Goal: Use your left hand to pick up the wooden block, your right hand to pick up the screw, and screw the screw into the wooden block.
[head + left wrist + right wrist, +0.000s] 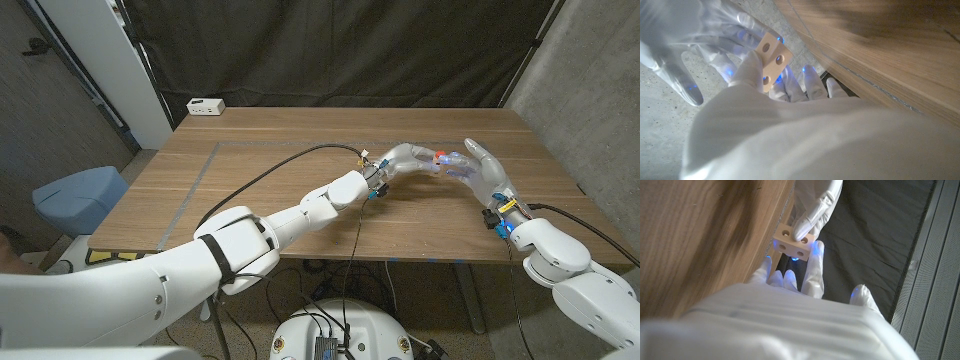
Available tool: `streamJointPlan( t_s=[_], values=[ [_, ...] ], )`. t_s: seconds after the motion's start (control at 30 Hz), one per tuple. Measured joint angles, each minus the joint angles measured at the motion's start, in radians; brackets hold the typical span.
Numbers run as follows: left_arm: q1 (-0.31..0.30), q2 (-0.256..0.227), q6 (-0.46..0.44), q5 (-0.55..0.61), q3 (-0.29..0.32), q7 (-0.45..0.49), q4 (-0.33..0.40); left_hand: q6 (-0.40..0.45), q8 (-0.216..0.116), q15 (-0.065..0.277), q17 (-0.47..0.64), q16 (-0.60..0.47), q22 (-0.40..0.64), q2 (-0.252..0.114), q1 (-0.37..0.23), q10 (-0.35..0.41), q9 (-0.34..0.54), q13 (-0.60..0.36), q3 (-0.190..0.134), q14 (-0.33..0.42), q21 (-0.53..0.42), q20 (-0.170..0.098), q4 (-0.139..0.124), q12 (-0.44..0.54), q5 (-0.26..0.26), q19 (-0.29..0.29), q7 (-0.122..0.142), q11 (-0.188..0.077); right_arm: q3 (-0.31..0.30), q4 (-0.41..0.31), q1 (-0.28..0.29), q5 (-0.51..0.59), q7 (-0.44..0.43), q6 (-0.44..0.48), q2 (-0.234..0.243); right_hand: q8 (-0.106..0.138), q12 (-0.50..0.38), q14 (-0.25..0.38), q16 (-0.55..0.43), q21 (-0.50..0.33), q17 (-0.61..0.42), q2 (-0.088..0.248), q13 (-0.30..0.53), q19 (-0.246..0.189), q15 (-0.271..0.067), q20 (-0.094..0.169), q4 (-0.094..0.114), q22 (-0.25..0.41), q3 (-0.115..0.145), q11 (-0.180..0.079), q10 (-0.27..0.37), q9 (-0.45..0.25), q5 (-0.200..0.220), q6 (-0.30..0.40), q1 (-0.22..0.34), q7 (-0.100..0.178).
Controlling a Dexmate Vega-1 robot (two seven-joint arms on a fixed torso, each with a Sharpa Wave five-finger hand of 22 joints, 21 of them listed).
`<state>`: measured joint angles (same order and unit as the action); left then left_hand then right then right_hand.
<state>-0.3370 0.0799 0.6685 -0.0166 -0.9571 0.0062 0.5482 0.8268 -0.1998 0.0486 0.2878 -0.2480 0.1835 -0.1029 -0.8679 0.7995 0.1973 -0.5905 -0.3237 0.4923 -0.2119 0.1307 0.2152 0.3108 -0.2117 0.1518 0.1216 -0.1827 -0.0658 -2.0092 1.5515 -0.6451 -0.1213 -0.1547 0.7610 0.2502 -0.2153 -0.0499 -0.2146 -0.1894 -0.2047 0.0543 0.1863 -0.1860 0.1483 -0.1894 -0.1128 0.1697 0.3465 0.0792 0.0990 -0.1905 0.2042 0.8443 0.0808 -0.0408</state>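
Wooden block (pixel 771 61) pinched in left hand (pixel 403 158) fingertips above desk (pixel 260 180). Right hand (pixel 478 170) fingers touch block's far side; it holds nothing.

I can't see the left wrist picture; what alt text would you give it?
A pale wooden block with round holes is held up in the left hand, seen from behind along its white back. The right hand comes close from the far side, its fingers at the block; no screw can be made out. The wooden table runs alongside.
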Motion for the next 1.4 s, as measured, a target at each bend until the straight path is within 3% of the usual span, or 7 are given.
streamJointPlan(
  t_s=[0.33, 0.7, 1.07, 1.4],
  values=[
    [-0.017, -0.02, -0.01, 0.008, 0.007, 0.0, 0.049, 0.001, 0.0, 0.0, -0.005, -0.004, 0.0, 0.0, 0.0, 0.009, 0.001, 0.0, -0.003, 0.0, 0.0, 0.0, 0.003, -0.006, 0.001, 0.0, 0.001, -0.001, -0.017, -0.014, 0.021, 0.013, -0.01, -0.002, -0.008, -0.001, 0.0, 0.005, 0.0, 0.0, 0.0, 0.0, 0.0, -0.005, -0.005, -0.006, 0.0, 0.0, 0.0, -0.002, 0.005, 0.0, 0.0, 0.004, 0.0, 0.002],
    [-0.022, -0.024, -0.013, 0.014, 0.01, 0.002, 0.064, 0.001, -0.001, 0.0, -0.002, -0.008, 0.0, -0.003, 0.014, 0.011, 0.001, -0.002, -0.003, 0.0, 0.0, 0.0, 0.003, -0.004, 0.002, 0.0, 0.0, -0.003, -0.039, -0.028, 0.038, 0.031, -0.034, 0.004, -0.026, -0.03, 0.005, 0.011, 0.0, 0.0, 0.0, 0.0, 0.0, -0.011, 0.0, -0.011, 0.0, 0.0, 0.0, 0.004, 0.006, 0.0, 0.0, -0.034, 0.0, 0.006],
    [-0.026, -0.027, -0.019, 0.018, 0.012, 0.003, 0.073, 0.007, -0.001, 0.0, -0.002, -0.011, 0.0, -0.007, 0.02, 0.017, 0.001, -0.005, -0.003, 0.0, 0.0, 0.0, 0.003, -0.003, 0.005, 0.0, -0.005, -0.009, -0.045, -0.028, 0.034, 0.041, -0.044, 0.012, -0.041, -0.077, 0.031, -0.002, 0.008, 0.0, 0.003, 0.0, 0.002, -0.013, 0.013, -0.013, 0.0, 0.0, 0.0, 0.011, -0.063, 0.0, 0.0, -0.17, 0.0, 0.039],
    [-0.018, -0.019, -0.016, 0.017, 0.013, 0.0, 0.051, 0.01, -0.001, -0.004, -0.002, -0.011, 0.0, -0.008, 0.021, 0.017, 0.0, -0.002, -0.003, 0.004, 0.0, 0.0, 0.003, -0.001, 0.004, 0.0, -0.009, -0.009, -0.04, -0.014, 0.015, 0.041, -0.035, 0.02, -0.043, -0.077, 0.035, -0.042, 0.016, 0.005, 0.002, -0.001, 0.002, 0.004, 0.009, -0.022, -0.004, 0.0, -0.004, -0.006, -0.128, 0.0, 0.0, -0.274, -0.001, 0.064]
  ],
)
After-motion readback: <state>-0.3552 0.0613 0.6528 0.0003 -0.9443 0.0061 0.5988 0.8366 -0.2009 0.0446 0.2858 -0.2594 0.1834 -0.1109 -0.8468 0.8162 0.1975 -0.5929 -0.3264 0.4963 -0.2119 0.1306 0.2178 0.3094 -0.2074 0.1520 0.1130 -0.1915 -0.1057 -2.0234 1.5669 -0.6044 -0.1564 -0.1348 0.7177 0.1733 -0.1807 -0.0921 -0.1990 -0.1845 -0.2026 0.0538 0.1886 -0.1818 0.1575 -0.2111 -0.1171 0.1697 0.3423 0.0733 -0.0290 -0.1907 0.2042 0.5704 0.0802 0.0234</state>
